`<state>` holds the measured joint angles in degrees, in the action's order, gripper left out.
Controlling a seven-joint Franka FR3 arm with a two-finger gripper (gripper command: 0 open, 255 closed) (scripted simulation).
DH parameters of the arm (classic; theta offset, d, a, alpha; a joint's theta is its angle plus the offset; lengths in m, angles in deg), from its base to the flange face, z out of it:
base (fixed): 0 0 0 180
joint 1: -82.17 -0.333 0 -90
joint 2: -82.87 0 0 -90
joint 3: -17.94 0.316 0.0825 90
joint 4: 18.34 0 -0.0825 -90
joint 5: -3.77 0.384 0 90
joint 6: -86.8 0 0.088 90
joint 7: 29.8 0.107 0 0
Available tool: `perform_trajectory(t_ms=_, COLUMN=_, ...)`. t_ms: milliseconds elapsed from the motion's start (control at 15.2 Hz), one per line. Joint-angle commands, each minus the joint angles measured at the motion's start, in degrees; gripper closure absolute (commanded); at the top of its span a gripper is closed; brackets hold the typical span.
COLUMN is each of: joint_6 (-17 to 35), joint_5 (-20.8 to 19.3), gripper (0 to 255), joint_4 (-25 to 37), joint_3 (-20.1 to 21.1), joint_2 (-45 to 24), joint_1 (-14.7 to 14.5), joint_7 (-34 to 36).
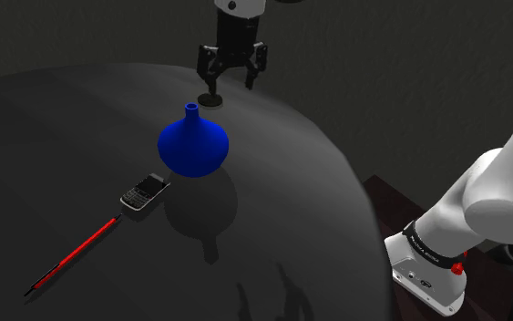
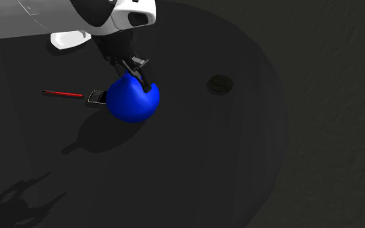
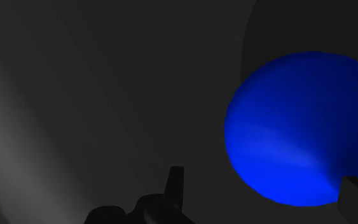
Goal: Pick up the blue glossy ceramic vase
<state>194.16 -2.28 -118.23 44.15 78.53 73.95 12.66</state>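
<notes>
A round dark table (image 1: pixel 81 119) spreads beneath the gripper. The white arm (image 1: pixel 482 210) rises from the stand and carries the black gripper (image 1: pixel 231 82) out over the table. Its two fingers (image 3: pixel 174 184) stand wide apart with nothing held between them. The blue vase (image 1: pixel 193 146) stands upright on the table just below the gripper. It has a round belly and a narrow neck, and it sits nearer one finger than the other, with both fingers above it. A mobile phone (image 1: pixel 144 192) lies on the table past the vase from the gripper, and a red pen (image 1: pixel 72 260) lies farther out along the same line. A small dark round object (image 2: pixel 220 84) sits on the gripper's other side, well apart from the vase.
</notes>
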Motion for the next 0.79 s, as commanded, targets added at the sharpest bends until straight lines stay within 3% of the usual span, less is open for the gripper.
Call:
perform_trajectory(t_ms=0, joint_6=-0.73, joint_5=-2.36, gripper=0, joint_4=4.96, joint_3=1.02, joint_2=-4.94, joint_1=-1.69, joint_7=2.9)
perform_trajectory(t_ms=330, joint_6=-4.3, joint_5=-7.65, gripper=0, joint_4=18.74, joint_3=1.62, joint_2=-16.59, joint_1=-6.95, joint_7=7.56)
perform_trajectory(t_ms=726, joint_6=0.24, joint_5=-7.85, gripper=0, joint_4=14.23, joint_3=1.32, joint_2=-16.66, joint_1=-6.61, joint_7=8.05)
